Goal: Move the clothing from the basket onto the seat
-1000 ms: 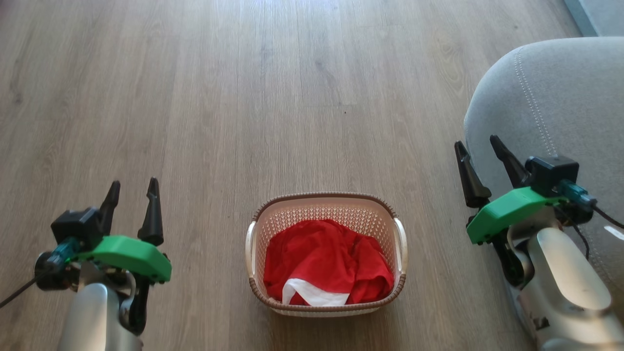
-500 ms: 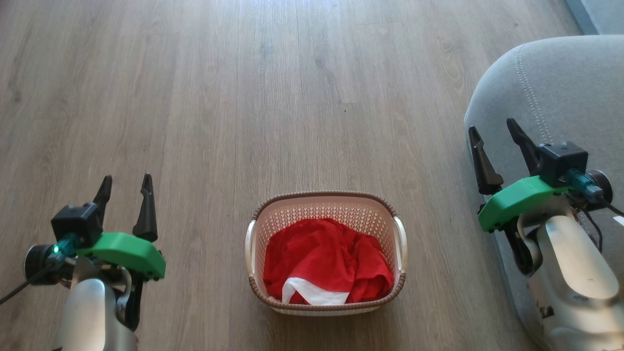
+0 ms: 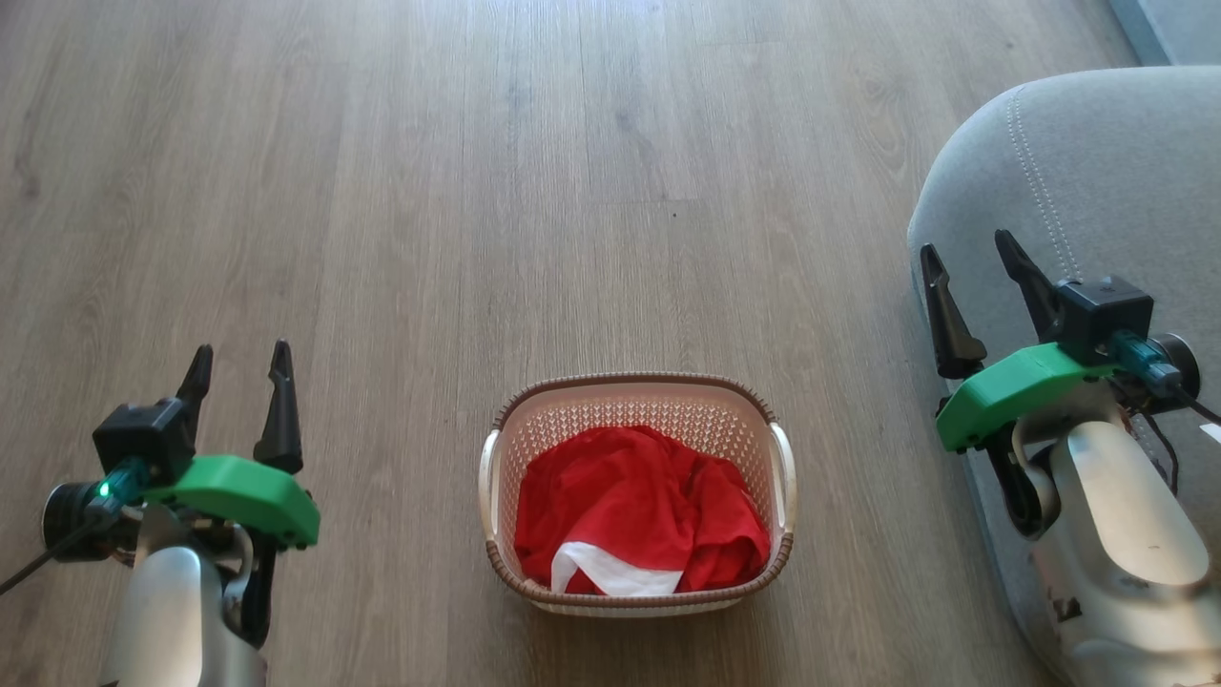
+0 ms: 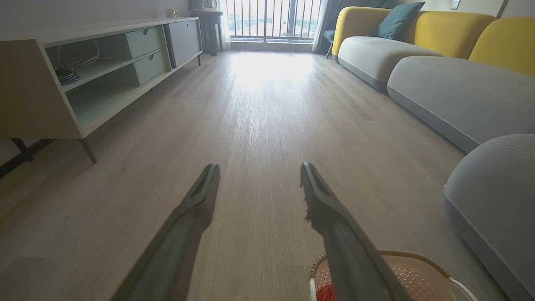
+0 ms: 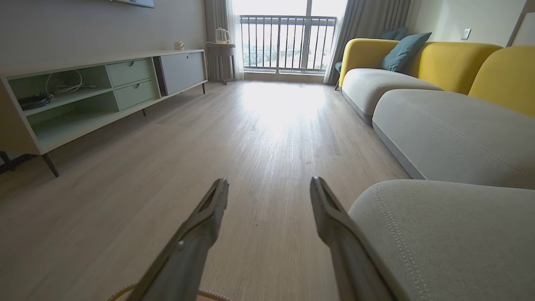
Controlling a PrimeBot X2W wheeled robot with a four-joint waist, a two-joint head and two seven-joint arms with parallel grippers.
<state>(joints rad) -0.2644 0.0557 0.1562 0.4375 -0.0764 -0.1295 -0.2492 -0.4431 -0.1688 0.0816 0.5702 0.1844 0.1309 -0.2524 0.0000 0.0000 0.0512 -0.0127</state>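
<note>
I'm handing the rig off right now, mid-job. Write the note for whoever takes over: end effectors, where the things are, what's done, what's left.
Left end effector: open, empty, over the floor to the left of the basket.
Right end effector: open, empty, by the rounded corner of the seat, to the right of the basket.
Clothing: bunched inside the basket, which stands on the floor between the arms.
Done: nothing moved yet.
Left: grasp the clothing, lift it out, lay it on the seat.
</note>
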